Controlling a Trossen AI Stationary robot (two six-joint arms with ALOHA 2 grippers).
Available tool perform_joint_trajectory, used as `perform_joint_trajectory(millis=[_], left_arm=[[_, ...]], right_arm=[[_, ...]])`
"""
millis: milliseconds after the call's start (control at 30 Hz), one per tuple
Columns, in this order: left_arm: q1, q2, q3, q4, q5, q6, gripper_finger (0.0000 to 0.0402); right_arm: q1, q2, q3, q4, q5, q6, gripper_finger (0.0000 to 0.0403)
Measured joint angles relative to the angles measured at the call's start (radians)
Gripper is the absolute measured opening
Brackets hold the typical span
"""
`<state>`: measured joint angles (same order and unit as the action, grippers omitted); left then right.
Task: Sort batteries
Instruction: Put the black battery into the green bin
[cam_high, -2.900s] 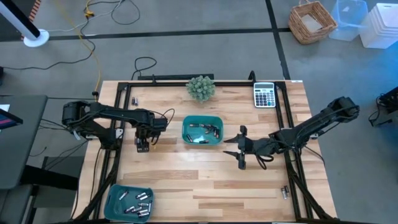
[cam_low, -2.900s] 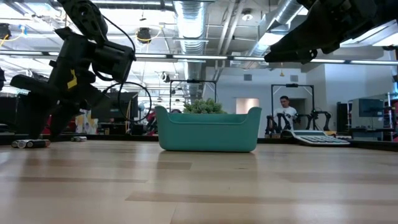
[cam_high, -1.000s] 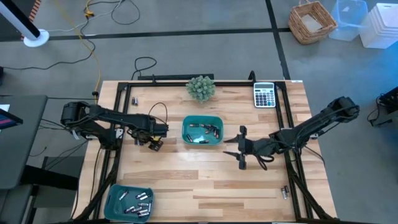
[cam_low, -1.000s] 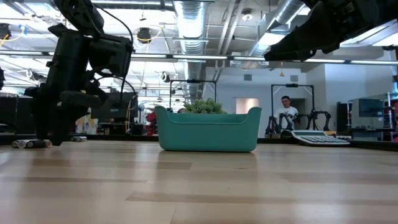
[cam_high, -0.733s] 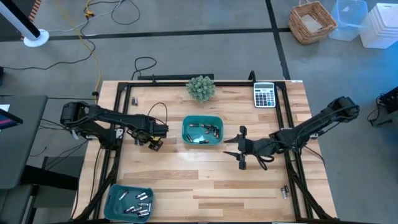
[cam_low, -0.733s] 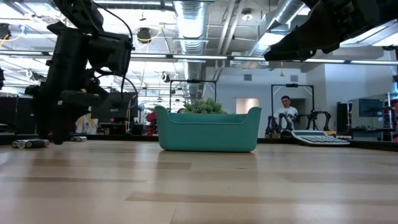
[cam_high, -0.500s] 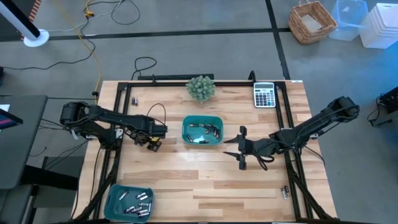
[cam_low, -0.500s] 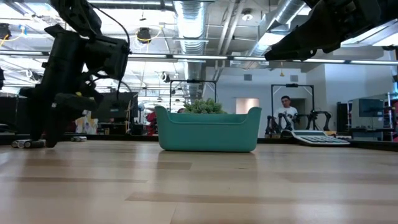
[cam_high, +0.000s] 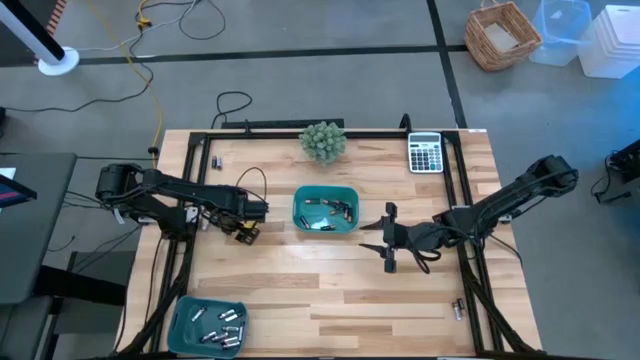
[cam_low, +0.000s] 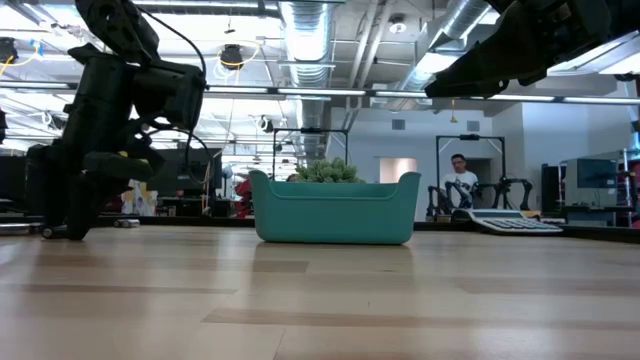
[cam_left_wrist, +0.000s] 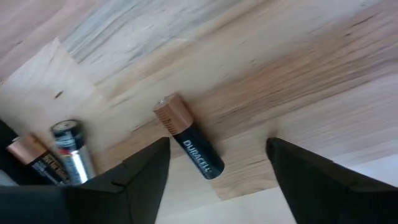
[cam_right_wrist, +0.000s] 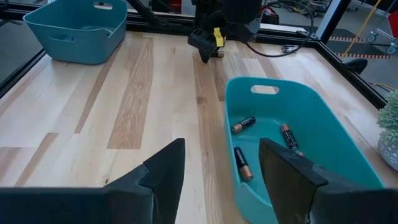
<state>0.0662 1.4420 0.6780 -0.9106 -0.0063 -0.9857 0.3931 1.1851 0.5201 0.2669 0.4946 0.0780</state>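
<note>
At the table's left, the left tool hangs low with its fingers spread wide, a copper-topped battery lying on the wood between them, apparently untouched. More batteries lie in the middle teal tray. The right tool, also wide open, waits just right of that tray.

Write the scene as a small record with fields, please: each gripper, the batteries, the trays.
left gripper: open, low over the table, a copper-and-black battery lying between its fingers, not yet gripped
other loose batteries: two, beside that one on the wood, plus a pair at the table's far left and a pair at its near right
right gripper: open, waiting right of the middle tray
middle tray: teal, holds several batteries
corner tray: teal, near-left corner, holds more batteries
</note>
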Motion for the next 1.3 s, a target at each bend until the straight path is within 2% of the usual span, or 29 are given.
perform_joint_trajectory(millis=[300,567,933,1300], left_arm=[[0.008,0.001,-0.001,0.056,0.005,0.055,0.0132],[0.013,0.001,-0.001,0.09,0.005,0.165,0.0042],[0.013,0.004,0.017,0.088,-0.002,0.292,0.0038],[0.013,-0.032,0.184,0.084,-0.013,0.477,0.0038]], right_arm=[[0.0,0.0,0.0,0.0,0.0,0.0,0.0219],[0.0,0.0,0.0,0.0,0.0,0.0,0.0219],[-0.001,0.0,0.0,0.0,0.0,0.003,0.0219],[-0.001,0.0,0.0,0.001,0.0,0.003,0.0219]])
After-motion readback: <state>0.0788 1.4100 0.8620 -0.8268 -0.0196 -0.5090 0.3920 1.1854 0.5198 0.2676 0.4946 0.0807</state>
